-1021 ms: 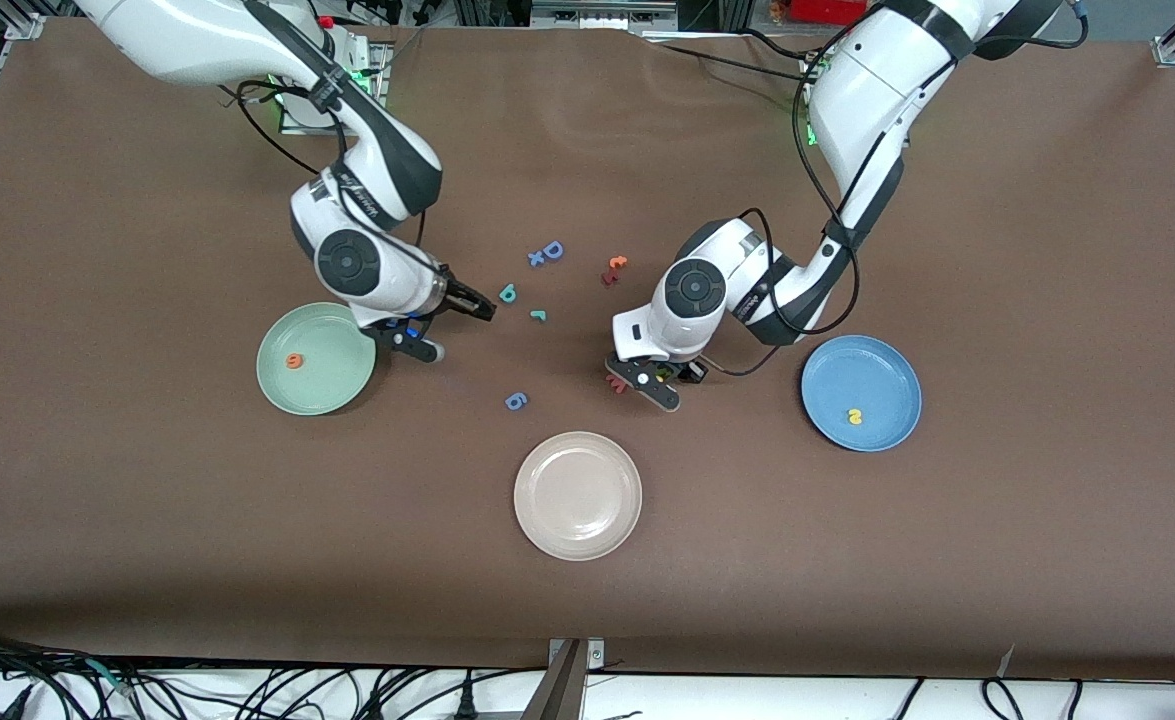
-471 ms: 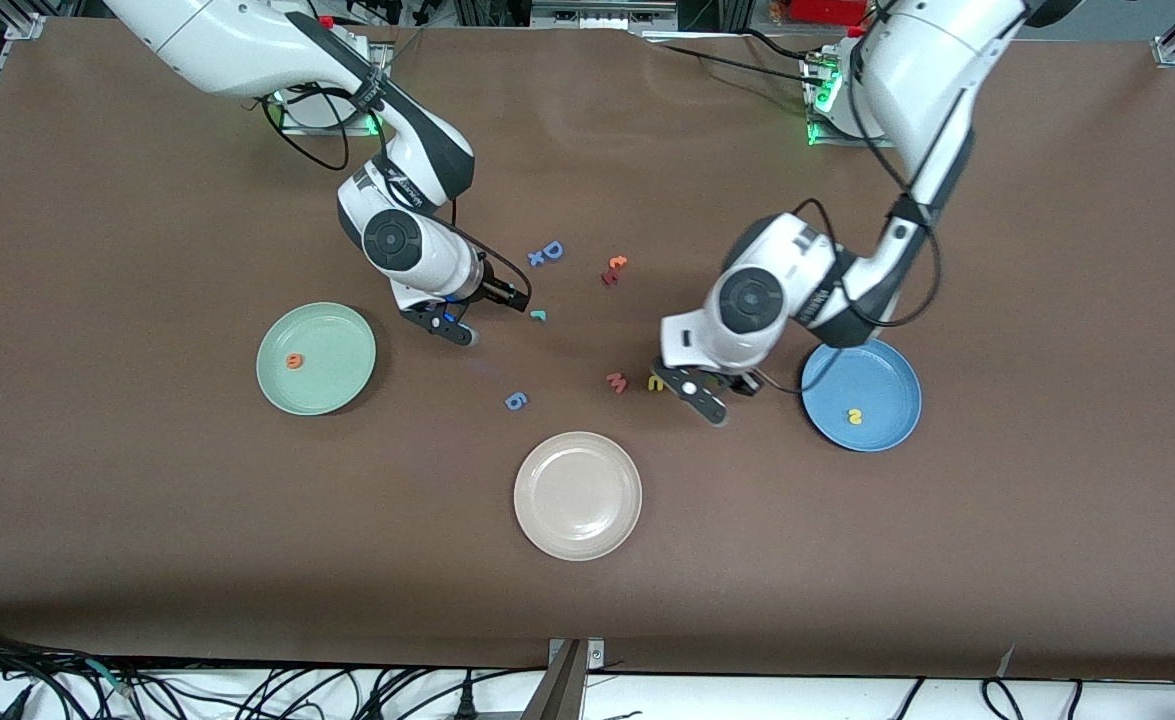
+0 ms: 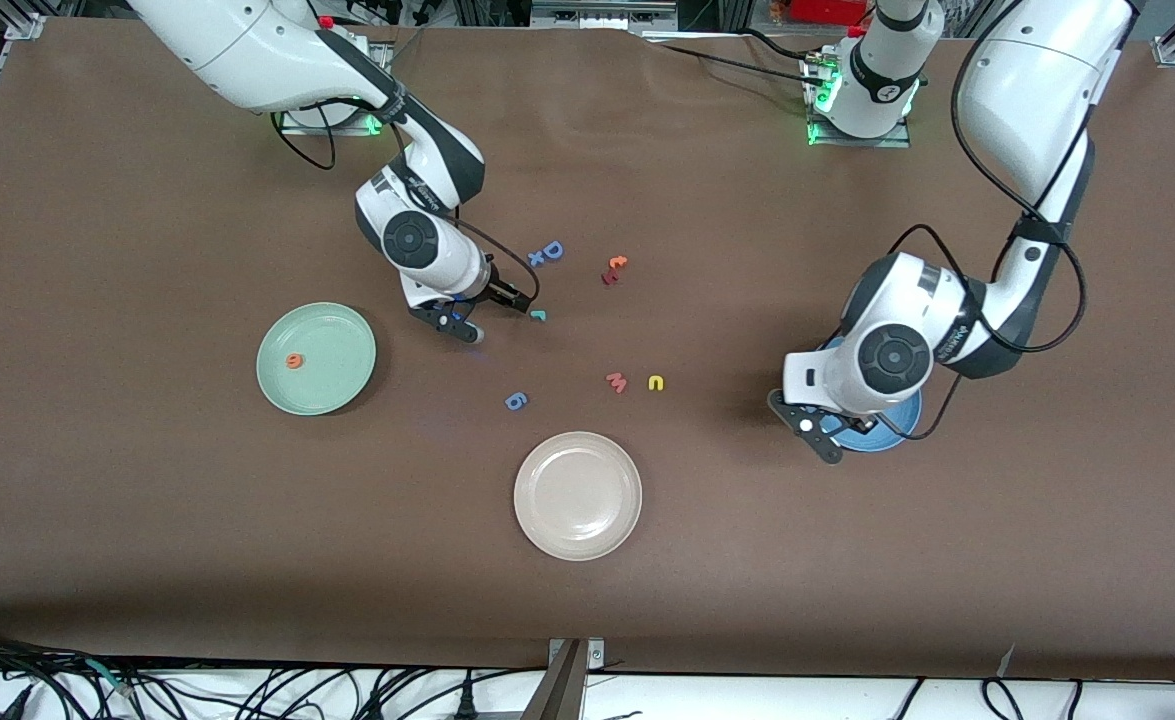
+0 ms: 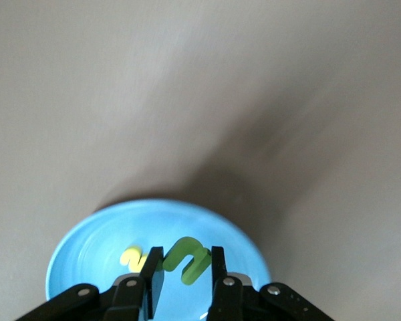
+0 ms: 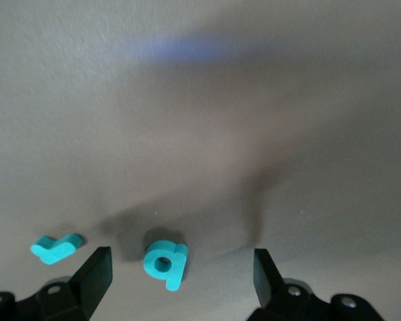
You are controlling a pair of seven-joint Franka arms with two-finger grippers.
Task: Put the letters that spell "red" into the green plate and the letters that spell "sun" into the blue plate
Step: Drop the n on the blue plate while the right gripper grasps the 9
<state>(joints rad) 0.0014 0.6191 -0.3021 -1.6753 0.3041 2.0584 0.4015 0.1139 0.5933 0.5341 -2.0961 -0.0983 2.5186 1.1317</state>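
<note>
My left gripper (image 4: 184, 255) is shut on the green "u" (image 4: 195, 265) and holds it over the blue plate (image 4: 87, 247), where the yellow "s" (image 4: 131, 257) lies. In the front view that gripper (image 3: 829, 440) and its arm hide most of the blue plate (image 3: 892, 432). My right gripper (image 5: 180, 266) stands open over the teal "d" (image 5: 164, 262), with the smaller teal "r" (image 5: 56, 247) beside it. The front view shows the right gripper (image 3: 499, 320) next to the "r" (image 3: 538, 316); the "d" is hidden there. The orange "e" (image 3: 294, 361) lies in the green plate (image 3: 335, 378). The yellow "n" (image 3: 656, 382) lies mid-table.
A pink "w" (image 3: 616, 381) lies beside the "n". A blue "6" (image 3: 515, 401) sits nearer the front camera, as does a cream plate (image 3: 577, 520). A blue "D" (image 3: 552, 250) and an orange and dark red pair (image 3: 614, 268) lie toward the bases.
My left arm has swung from beside the "w" and "n" to over the blue plate, carrying the "u". My right gripper has moved from beside the green plate to over the "d".
</note>
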